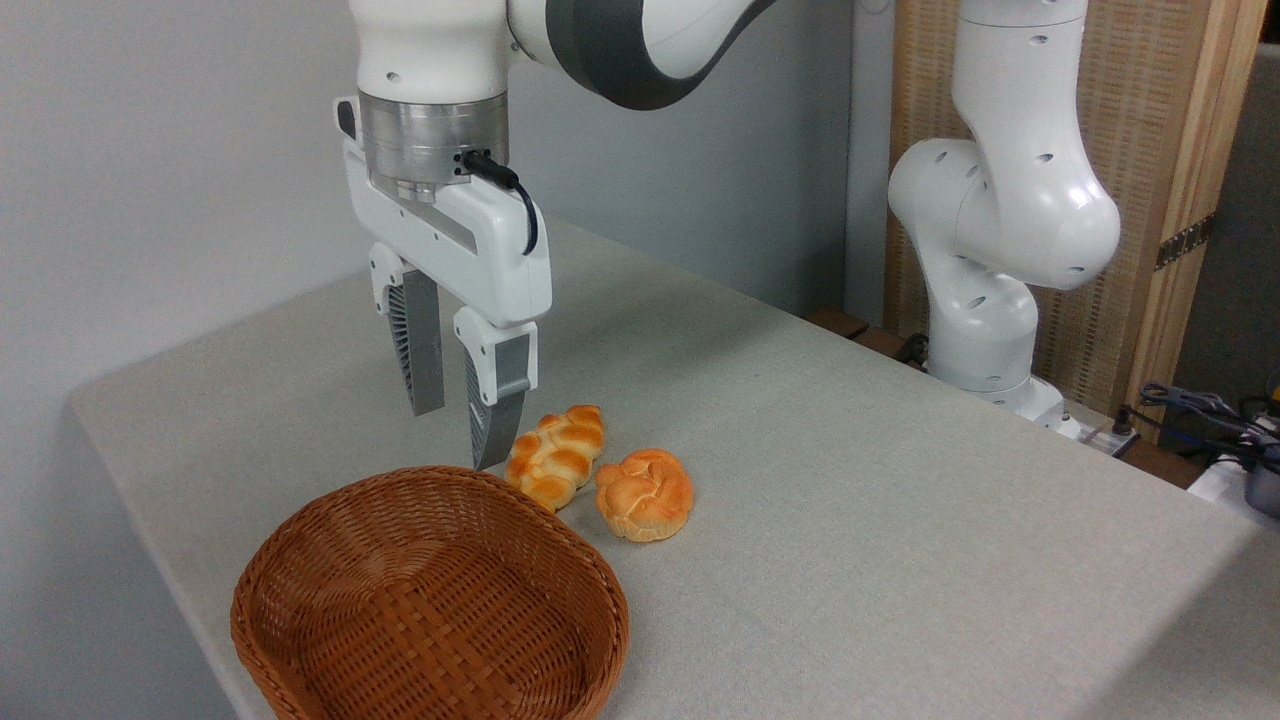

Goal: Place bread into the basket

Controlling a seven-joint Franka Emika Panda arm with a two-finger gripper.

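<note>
The pincer [460, 435] hangs fully open and empty; it might grab the braided loaf [556, 456], not the bread [645, 494].

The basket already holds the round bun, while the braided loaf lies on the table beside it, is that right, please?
Not quite: the basket is empty. The round bun lies on the table next to the braided loaf, as the fixed camera shows. The open gripper holds nothing.

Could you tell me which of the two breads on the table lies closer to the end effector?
The braided loaf, the longer one on the left. It lies just right of the open end effector, while the round bun sits farther right.
</note>
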